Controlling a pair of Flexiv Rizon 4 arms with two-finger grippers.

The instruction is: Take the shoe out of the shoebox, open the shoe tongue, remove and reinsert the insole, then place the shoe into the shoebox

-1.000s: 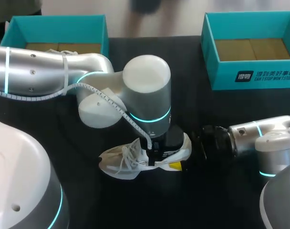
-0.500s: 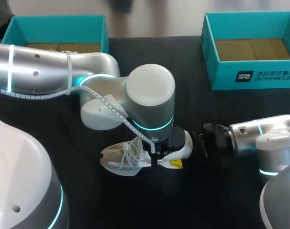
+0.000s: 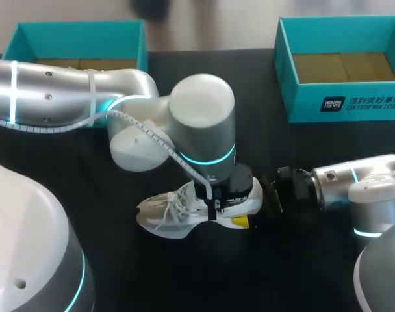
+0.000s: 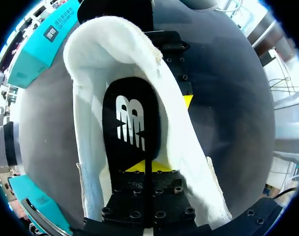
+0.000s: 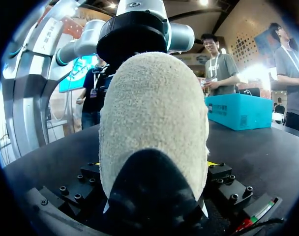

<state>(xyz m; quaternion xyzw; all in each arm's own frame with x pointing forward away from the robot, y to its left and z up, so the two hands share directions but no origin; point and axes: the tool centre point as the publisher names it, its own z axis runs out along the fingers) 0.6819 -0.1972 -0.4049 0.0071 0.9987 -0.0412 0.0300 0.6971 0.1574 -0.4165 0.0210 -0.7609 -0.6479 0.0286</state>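
Counting two shoes (image 3: pixel 168 214), two shoeboxes (image 3: pixel 74 26) (image 3: pixel 301 104)

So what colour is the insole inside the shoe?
The insole is black with a white logo; the left wrist view shows it best.

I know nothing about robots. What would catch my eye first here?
A white shoe lies in the middle of the black table. The right gripper clamps its heel, and the left gripper reaches down into its opening, right over the black insole. Behind them stand two teal boxes, the left shoebox and the right shoebox, at the table's far corners.
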